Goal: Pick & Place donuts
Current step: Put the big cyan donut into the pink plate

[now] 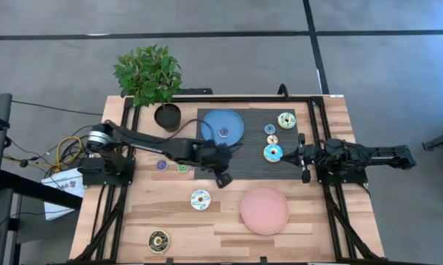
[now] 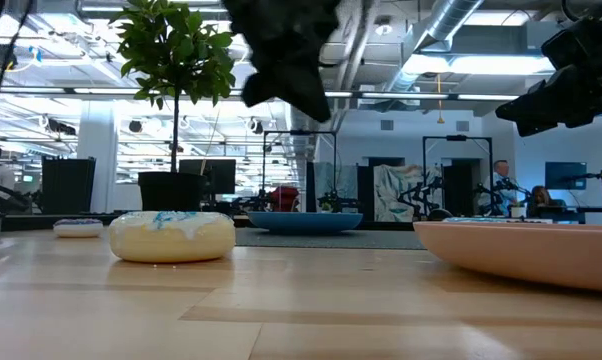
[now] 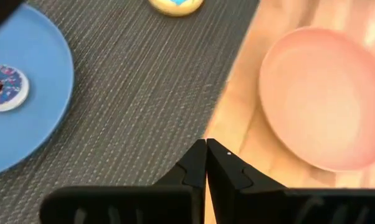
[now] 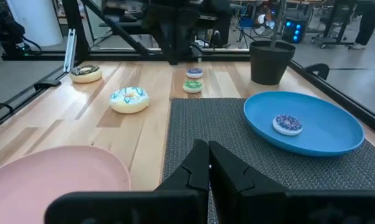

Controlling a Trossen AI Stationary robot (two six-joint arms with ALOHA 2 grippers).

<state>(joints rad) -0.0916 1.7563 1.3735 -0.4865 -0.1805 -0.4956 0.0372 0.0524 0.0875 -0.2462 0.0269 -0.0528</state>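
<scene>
Over dark woven mat edge | left pincer (image 1: 223, 179) pressed together, empty | nearest: round blue plate on mat, just behind | right pincer (image 1: 303, 157) pressed together, parked | 1 tiny purple donut (image 1: 224, 132) on round blue plate (image 1: 232, 120)

Grey floor (image 1: 59, 51); exposed ceiling ducts (image 2: 461, 30), perhaps workstations behind.
</scene>
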